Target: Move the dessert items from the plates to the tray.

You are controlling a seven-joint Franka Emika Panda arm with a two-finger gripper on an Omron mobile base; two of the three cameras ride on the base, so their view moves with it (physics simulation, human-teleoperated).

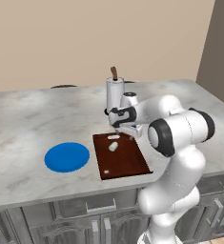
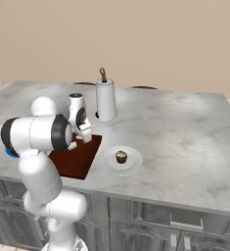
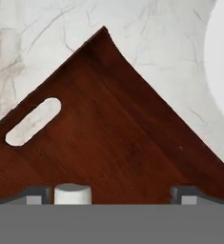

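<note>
Left base view is showing the big marble counter (image 1: 27, 119) holding everything. On it the brown tray (image 1: 125, 159) is lying beside the blue plate (image 1: 66, 157). Off to the other side, the small white plate (image 2: 120, 161) is sitting with the cupcake (image 2: 121, 157) on top. The gripper (image 3: 112, 194) is hanging over the tray with its jaws wide apart. The tiny white marshmallow (image 1: 113, 147) is lying on the tray, just by one fingertip.

Marshmallow (image 1: 113, 147) on tray (image 1: 127, 164), cupcake (image 2: 121, 157) apparently on plate (image 2: 132, 165) beside it.
</note>
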